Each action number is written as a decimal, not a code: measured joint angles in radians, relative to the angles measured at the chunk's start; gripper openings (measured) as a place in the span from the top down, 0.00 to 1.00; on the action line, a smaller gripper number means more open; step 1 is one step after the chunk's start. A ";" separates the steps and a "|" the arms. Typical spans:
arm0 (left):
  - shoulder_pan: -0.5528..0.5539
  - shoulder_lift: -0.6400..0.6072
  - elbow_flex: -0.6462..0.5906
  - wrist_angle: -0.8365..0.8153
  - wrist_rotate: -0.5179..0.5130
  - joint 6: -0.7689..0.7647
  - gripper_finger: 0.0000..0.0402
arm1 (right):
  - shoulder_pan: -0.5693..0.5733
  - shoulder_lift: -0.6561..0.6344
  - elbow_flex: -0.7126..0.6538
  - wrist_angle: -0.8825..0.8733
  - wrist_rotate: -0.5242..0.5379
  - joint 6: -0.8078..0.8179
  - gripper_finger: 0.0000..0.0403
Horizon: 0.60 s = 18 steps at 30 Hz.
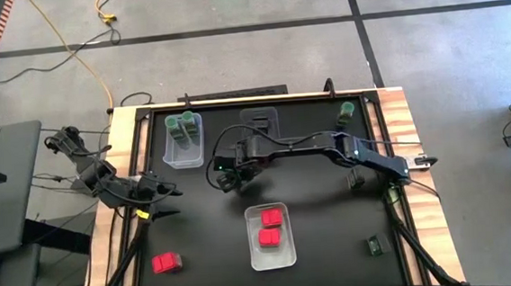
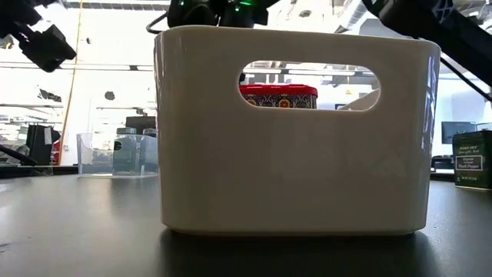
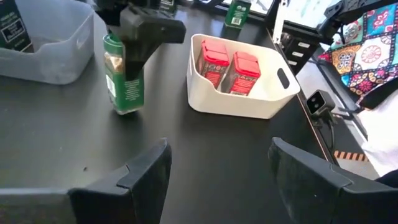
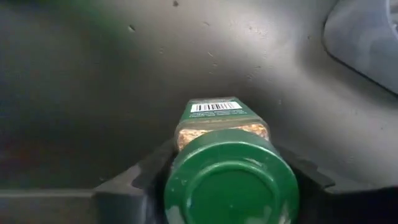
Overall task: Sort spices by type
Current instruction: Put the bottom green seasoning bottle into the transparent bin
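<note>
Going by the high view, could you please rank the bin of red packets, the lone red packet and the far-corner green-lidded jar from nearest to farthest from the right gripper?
From the right gripper:
1. Bin of red packets, just toward the front edge.
2. Lone red packet, front left.
3. Far-corner green-lidded jar, back right.

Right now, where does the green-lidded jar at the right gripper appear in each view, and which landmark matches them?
Left wrist view: the green-lidded jar stands upright at upper left, under the right gripper.
Right wrist view: jar at lower centre, lid toward the camera.
High view: hidden under the right gripper, left of the table's middle.
Low view: not in it.
Landmark: the white bin holding red packets, in all but the right wrist view.
</note>
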 joint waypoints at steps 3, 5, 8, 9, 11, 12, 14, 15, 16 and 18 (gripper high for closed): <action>0.000 0.000 0.000 -0.006 0.000 -0.001 0.36 | 0.000 -0.004 0.002 0.016 0.000 0.000 0.30; 0.000 0.000 0.000 -0.007 0.000 -0.001 0.36 | 0.000 -0.005 0.002 0.022 0.000 -0.007 0.28; 0.000 0.000 0.000 -0.007 0.000 -0.001 0.36 | 0.000 -0.004 0.002 0.022 0.000 -0.010 0.27; 0.000 0.000 0.000 -0.007 0.000 -0.001 0.36 | 0.000 -0.004 0.002 0.023 0.000 -0.013 0.26; 0.000 0.000 0.000 -0.007 0.000 -0.001 0.36 | 0.000 -0.004 0.002 0.026 0.000 -0.022 0.26; 0.000 0.000 0.000 -0.007 0.000 -0.003 0.36 | 0.000 -0.007 0.002 0.024 0.000 -0.030 0.26; 0.000 0.000 0.000 -0.007 0.000 -0.009 0.36 | 0.003 -0.018 0.001 0.026 0.000 -0.042 0.26; 0.000 0.000 0.000 -0.006 0.000 -0.009 0.36 | 0.005 -0.029 0.001 0.028 0.000 -0.046 0.26; 0.000 0.000 0.000 -0.007 0.000 -0.009 0.36 | 0.007 -0.043 0.001 0.029 0.000 -0.057 0.26; 0.000 0.000 0.000 -0.006 0.000 -0.009 0.36 | 0.011 -0.075 0.001 0.028 0.008 -0.089 0.26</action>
